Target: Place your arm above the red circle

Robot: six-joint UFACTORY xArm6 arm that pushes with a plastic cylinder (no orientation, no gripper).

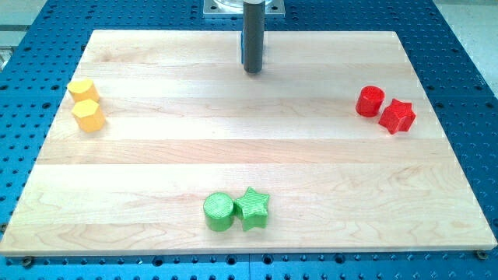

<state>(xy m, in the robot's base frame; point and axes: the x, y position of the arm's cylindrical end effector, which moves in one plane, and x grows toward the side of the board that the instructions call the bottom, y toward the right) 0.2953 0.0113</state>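
Near the view's top, my tip (252, 71) rests on the pale wood-grain tabletop (156, 163), a bare rod holding nothing, well apart from the ridged red circle (370, 101) touching the red star (398, 116).

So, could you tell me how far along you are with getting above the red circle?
Nothing looks done yet. My tip sits near the view's top centre, well left of the red circle, which touches the red star. Left: travel toward the view's right to the circle.

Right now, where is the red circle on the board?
The red circle sits near the view's right edge of the wooden board, touching the red star at its lower right. My tip is far off, at the view's top centre.
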